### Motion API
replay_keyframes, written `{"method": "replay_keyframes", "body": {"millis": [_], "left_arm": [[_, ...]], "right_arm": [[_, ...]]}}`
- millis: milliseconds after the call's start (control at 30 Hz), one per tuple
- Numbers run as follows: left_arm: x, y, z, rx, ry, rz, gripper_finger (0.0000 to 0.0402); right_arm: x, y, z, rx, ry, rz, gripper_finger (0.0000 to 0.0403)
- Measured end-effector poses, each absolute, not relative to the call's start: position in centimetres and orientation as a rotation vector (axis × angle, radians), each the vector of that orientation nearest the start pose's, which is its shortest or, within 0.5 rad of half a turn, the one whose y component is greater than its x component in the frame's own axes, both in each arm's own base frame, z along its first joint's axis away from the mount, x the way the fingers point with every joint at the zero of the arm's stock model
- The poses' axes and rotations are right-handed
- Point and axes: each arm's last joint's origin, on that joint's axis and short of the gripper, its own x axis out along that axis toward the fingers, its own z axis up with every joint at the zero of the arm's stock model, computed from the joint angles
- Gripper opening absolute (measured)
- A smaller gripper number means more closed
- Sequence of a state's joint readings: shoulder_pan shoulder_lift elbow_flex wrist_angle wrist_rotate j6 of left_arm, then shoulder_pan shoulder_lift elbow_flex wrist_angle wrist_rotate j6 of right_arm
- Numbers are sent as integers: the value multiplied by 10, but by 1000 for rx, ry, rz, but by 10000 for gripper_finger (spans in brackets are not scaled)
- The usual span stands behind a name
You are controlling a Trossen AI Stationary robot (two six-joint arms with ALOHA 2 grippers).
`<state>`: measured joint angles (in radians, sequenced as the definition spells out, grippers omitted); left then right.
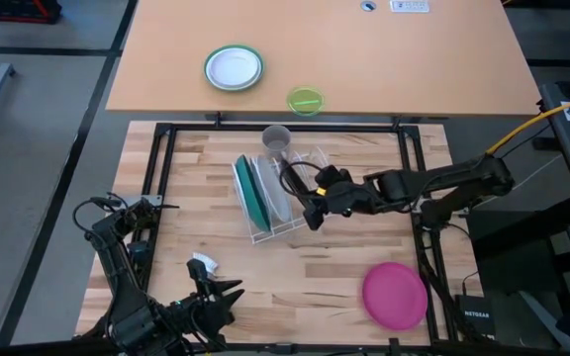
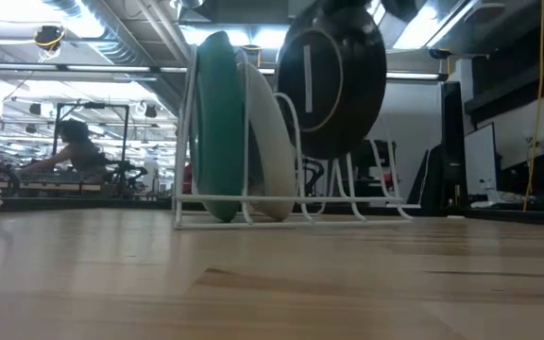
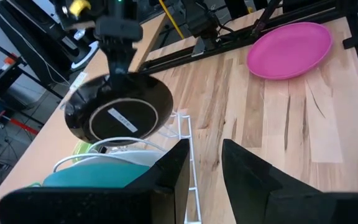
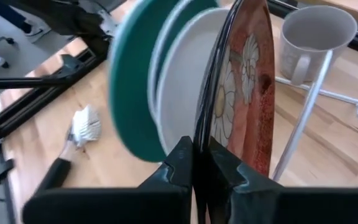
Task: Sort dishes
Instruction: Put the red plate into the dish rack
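A white wire rack [image 1: 283, 220] stands mid-table. The teal-green plate [image 1: 248, 194] and the white plate [image 1: 270, 188] stand upright on edge in its slots, as the low view shows [image 2: 217, 123] [image 2: 270, 132]. My right gripper [image 1: 313, 210] is shut on the dark red flowered plate [image 4: 247, 93], upright beside the white plate, over the rack; its dark back shows in the low view [image 2: 333, 80]. The magenta plate [image 1: 395, 294] lies flat on the table at the near right. My left gripper [image 1: 234, 290] is mostly shut and empty near the near edge. My right gripper pinches the dark red plate's rim [image 4: 201, 124] between its two fingers, one on the flowered face and one on the dark back. In the left wrist view the fingers [image 3: 118, 53] come down onto the plate's upper edge. The plate hangs upright below them, its lower edge [image 2: 333, 154] above the rack's base.
A grey mug [image 1: 276, 138] sits at the rack's far end. A small green-rimmed white plate [image 1: 234, 68] and a lime-green dish [image 1: 305, 101] lie on the far tabletop. A white-bristled brush with a black handle lies near my left gripper. A black frame [image 1: 166, 129] edges the table.
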<state>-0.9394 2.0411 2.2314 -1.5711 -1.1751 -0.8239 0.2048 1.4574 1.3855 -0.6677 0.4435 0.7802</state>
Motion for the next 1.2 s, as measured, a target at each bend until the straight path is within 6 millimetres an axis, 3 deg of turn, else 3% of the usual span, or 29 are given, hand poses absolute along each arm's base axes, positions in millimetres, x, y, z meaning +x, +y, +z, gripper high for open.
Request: {"method": "replay_keyframes", "body": {"millis": [400,700,900,1200], "left_arm": [[248,-294,367,415,514,428,84],[248,-294,367,415,514,428,84],[248,-294,367,411,513,428,84],[248,-294,367,410,513,429,84]], "right_arm": [[310,32,294,522,562,-542,22],[308,30,263,514,528,-565,22],[307,30,255,509,511,-580,23],[306,29,255,496,493,-611,55]]}}
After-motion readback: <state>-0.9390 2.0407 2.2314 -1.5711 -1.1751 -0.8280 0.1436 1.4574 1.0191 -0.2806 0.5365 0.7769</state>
